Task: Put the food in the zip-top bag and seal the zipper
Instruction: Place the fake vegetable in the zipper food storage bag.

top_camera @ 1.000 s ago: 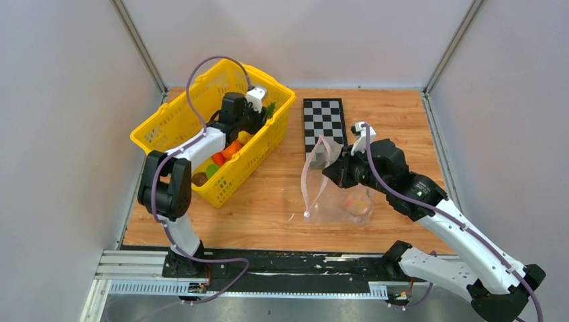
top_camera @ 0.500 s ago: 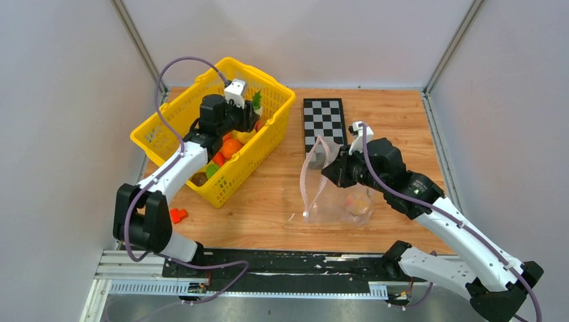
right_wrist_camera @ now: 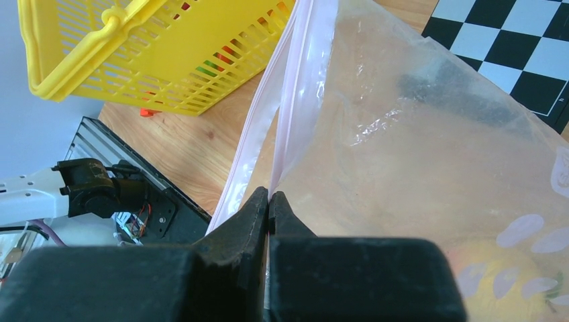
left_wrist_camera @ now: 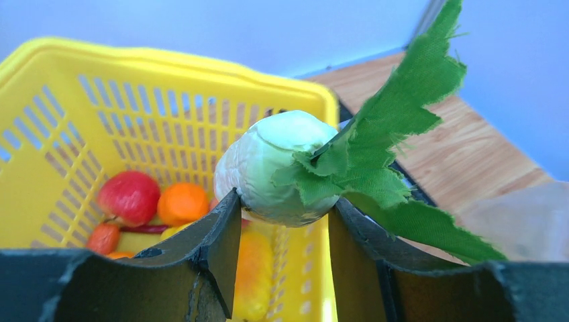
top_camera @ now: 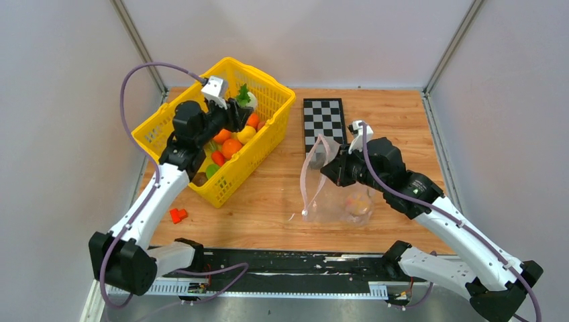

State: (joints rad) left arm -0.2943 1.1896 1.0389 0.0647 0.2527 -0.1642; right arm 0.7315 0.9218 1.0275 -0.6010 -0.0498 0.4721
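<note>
My left gripper [top_camera: 240, 107] [left_wrist_camera: 282, 215] is shut on a piece of food, a pale round vegetable [top_camera: 247, 99] [left_wrist_camera: 278, 168] with green cloth leaves, held in the air above the yellow basket [top_camera: 168, 124] [left_wrist_camera: 134, 54]. More food lies in the basket, including an orange piece [top_camera: 231, 147] [left_wrist_camera: 182, 202] and a red one [left_wrist_camera: 129, 196]. My right gripper [top_camera: 329, 169] [right_wrist_camera: 269, 198] is shut on the mouth edge of the zip-top bag [top_camera: 335, 201] [right_wrist_camera: 416, 147], holding it up and open. The pinkish zipper [top_camera: 305, 181] [right_wrist_camera: 295, 74] runs away from its fingertips. A yellowish piece [top_camera: 359, 201] [right_wrist_camera: 496, 268] lies inside the bag.
A checkerboard [top_camera: 324, 121] lies behind the bag. A small red piece [top_camera: 177, 215] sits on the wooden table near the left arm. Grey walls close in the table on three sides. The black rail with the arm bases runs along the near edge.
My left arm has risen out of the basket with the pale vegetable, swinging back and left. The right arm and the bag have stayed put.
</note>
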